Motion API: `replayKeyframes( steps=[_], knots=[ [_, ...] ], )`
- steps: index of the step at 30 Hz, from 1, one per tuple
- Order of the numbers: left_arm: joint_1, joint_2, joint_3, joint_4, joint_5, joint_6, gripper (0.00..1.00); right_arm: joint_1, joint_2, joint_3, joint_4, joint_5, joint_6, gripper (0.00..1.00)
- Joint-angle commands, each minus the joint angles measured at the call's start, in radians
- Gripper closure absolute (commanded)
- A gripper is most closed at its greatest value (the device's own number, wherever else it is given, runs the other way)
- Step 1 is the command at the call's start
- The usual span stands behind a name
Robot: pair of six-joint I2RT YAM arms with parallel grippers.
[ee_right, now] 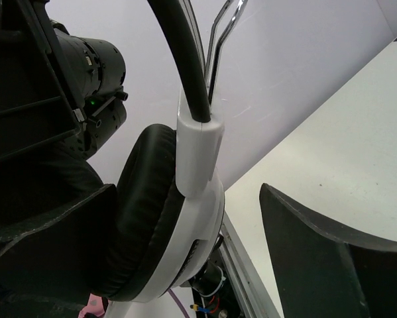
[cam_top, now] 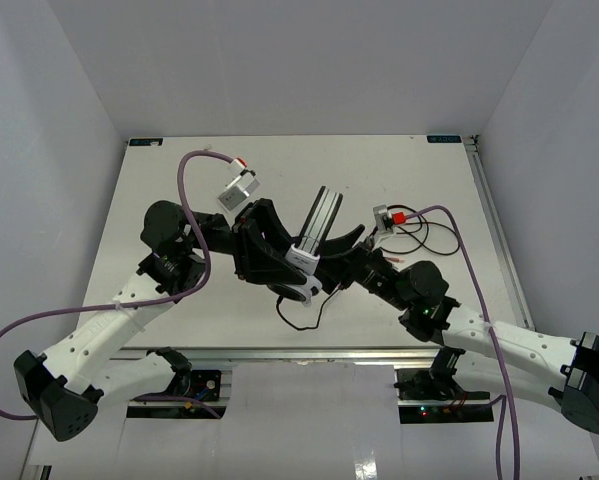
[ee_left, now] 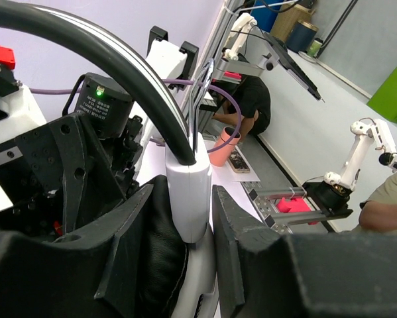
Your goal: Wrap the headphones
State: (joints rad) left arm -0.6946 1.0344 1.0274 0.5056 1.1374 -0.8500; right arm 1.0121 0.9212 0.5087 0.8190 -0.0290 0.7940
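Observation:
The headphones (cam_top: pixel 305 262) hang above the table's near middle, between both grippers. My left gripper (cam_top: pixel 277 262) is shut on one ear cup: in the left wrist view its jaws (ee_left: pixel 178 245) press the black pad and white shell (ee_left: pixel 188 192), with the black headband arching up to the left. My right gripper (cam_top: pixel 336 267) is open around the other ear cup (ee_right: pixel 198 159). In the right wrist view (ee_right: pixel 191 252) the pad rests against the left finger (ee_right: pixel 52 245), and a wide gap separates the shell from the right finger (ee_right: pixel 331 258). The thin dark cord (cam_top: pixel 301 318) dangles below.
The headphones' silver-striped headband rises slanted between the grippers. A thin black wire loop (cam_top: pixel 434 240) lies to the right. A metal rail (cam_top: pixel 494 220) runs along the table's right edge. Purple cables (cam_top: pixel 184 190) arc over both arms.

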Motion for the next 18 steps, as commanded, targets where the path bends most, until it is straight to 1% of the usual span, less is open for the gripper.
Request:
replayKeyframes(
  steps=[1, 4, 6, 8, 9, 10, 12, 13, 14, 15, 16, 17, 18],
  knots=[
    [-0.013, -0.012, 0.006, 0.102, -0.050, 0.044, 1.00, 0.028, 0.033, 0.015, 0.120, 0.007, 0.003, 0.14],
    [-0.019, -0.007, 0.001, 0.108, -0.047, 0.052, 1.00, 0.029, 0.043, -0.006, 0.175, -0.007, 0.027, 0.27],
    [-0.019, -0.005, -0.003, 0.106, -0.048, 0.061, 1.00, 0.029, 0.042, -0.010, 0.177, -0.009, 0.033, 0.41],
    [-0.019, -0.005, -0.008, 0.097, -0.048, 0.068, 1.00, 0.029, 0.023, -0.022, 0.167, 0.005, 0.012, 0.59],
    [-0.019, -0.006, -0.009, 0.088, -0.048, 0.071, 1.00, 0.029, 0.013, -0.027, 0.157, 0.017, 0.005, 0.74],
    [-0.018, -0.009, -0.010, 0.081, -0.049, 0.075, 1.00, 0.029, -0.002, -0.033, 0.142, 0.036, 0.000, 0.83],
    [-0.018, -0.016, -0.014, 0.065, -0.054, 0.084, 1.00, 0.029, -0.037, -0.045, 0.108, 0.076, -0.017, 0.92],
    [-0.019, -0.022, -0.015, 0.046, -0.062, 0.092, 0.99, 0.029, -0.060, -0.050, 0.083, 0.090, -0.040, 0.92],
    [-0.019, -0.025, -0.011, 0.018, -0.067, 0.102, 0.86, 0.029, -0.092, -0.047, 0.056, 0.102, -0.058, 0.92],
    [-0.018, -0.028, -0.003, -0.034, -0.083, 0.119, 0.55, 0.030, -0.117, -0.034, -0.015, 0.127, -0.090, 0.92],
    [-0.018, -0.031, 0.005, -0.081, -0.095, 0.136, 0.33, 0.031, -0.137, -0.020, -0.088, 0.164, -0.120, 0.92],
    [-0.018, -0.035, 0.011, -0.122, -0.101, 0.154, 0.23, 0.030, -0.153, -0.005, -0.155, 0.213, -0.145, 0.92],
    [-0.019, -0.038, 0.016, -0.188, -0.109, 0.182, 0.15, 0.029, -0.167, 0.003, -0.205, 0.252, -0.169, 0.92]
  ],
)
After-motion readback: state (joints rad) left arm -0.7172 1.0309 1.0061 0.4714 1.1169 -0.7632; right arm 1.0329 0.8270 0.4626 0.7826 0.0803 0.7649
